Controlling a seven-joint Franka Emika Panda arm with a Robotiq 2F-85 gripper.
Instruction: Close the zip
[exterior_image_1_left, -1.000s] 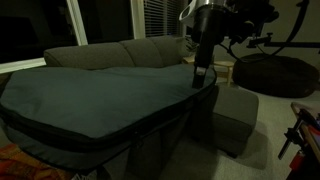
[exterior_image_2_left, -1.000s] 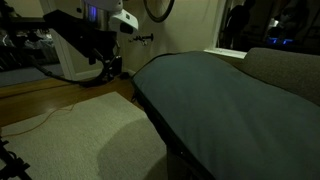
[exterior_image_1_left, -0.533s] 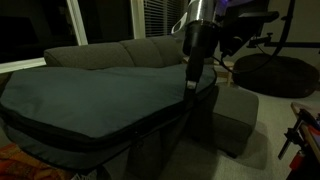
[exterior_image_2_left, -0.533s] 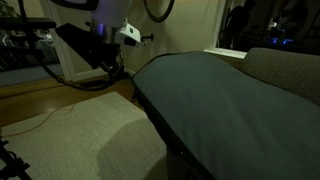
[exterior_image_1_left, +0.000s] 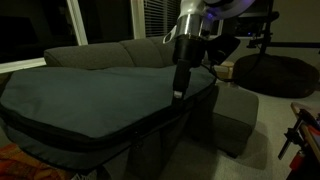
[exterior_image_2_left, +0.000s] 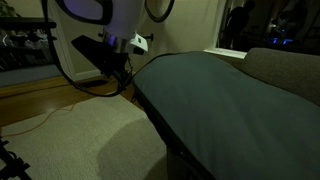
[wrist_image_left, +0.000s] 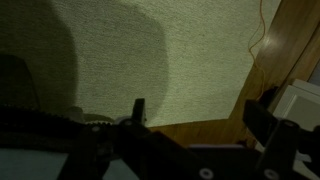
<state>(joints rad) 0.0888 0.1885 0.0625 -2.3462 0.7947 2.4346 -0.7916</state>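
My jaws stand apart and empty, my gripper (exterior_image_1_left: 179, 94) in an exterior view hanging partway along the zip (exterior_image_1_left: 120, 137), in an exterior view (exterior_image_2_left: 122, 80) just beside its corner (exterior_image_2_left: 158, 128), while in the wrist view its toothed line (wrist_image_left: 45, 122) runs sideways, left of my fingers (wrist_image_left: 138, 108).

No legible text, labels or numbers

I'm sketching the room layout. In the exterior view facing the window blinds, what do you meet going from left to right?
fabric case → tool → footstool → beanbag. The sofa spans behind the case, so it is left out.
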